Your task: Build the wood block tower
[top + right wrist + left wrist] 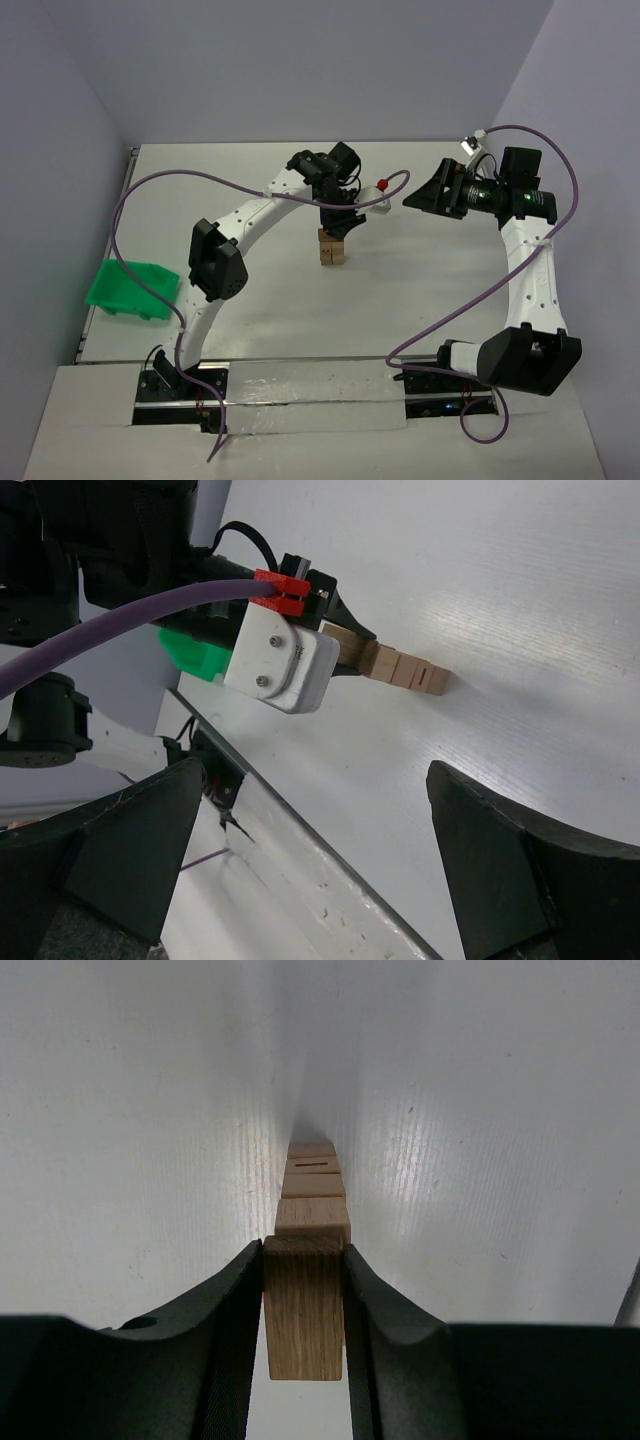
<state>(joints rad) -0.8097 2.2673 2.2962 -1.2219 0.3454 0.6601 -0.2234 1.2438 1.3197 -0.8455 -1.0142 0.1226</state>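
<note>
One block sits clamped between the fingers of the left gripper, its grain running lengthwise and its side faces pressed against both dark pads. The left gripper hangs straight over the tower, which stands near the middle of the white table. In the left wrist view the held block lines up with the stacked blocks below it. Whether it rests on the top one or sits just above it cannot be told.

The tower is a narrow stack of tan cubes. One cube in it carries a short dark line on its face. That line is not the only marking to be seen on the wood, and it does not read as a letter or a word.

The right gripper is raised to the right of the tower, well apart from it, pointing toward it. Its fingers are spread wide with nothing between them.

The right wrist view shows a white camera housing with two screws on the left wrist. A red clip and a purple cable sit beside it. No print on them is legible.

A green tray sits at the table's left edge, far from the tower.
</note>
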